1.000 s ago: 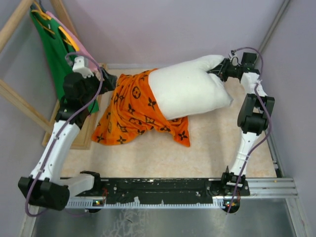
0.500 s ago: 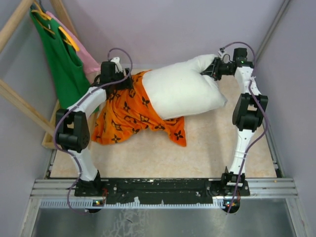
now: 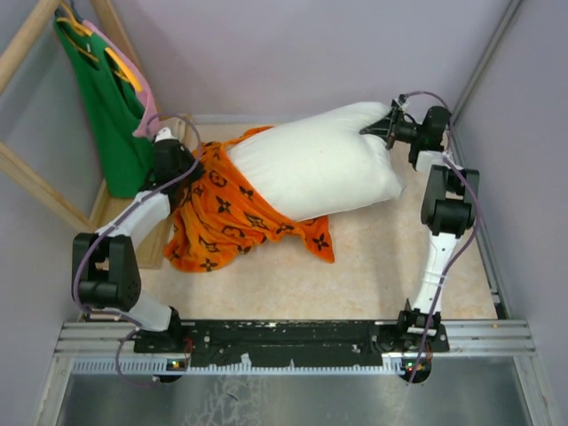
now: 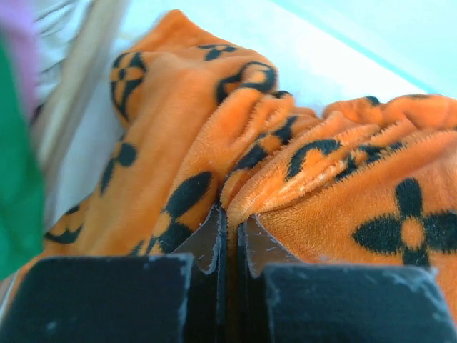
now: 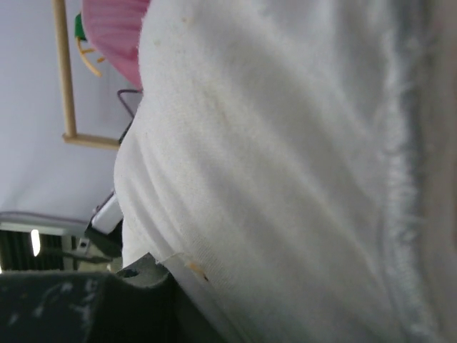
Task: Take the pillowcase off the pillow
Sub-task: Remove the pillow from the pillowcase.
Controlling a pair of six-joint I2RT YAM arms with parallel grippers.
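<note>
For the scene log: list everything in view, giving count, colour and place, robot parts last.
pillowcase: one, orange with black motifs, bunched on the table's left side, covering the pillow's left end
pillow: one, white, far middle, mostly bare
tank top: one, green, hanging far left
garment: one, pink, behind the tank top
rack: one, pale wood, left edge
table: one, beige
rail: one, black and silver, near edge
arms: two, white and black, left arm, right arm
left gripper: black, shut on a pillowcase fold
right gripper: black, shut on the pillow's far right corner
</note>
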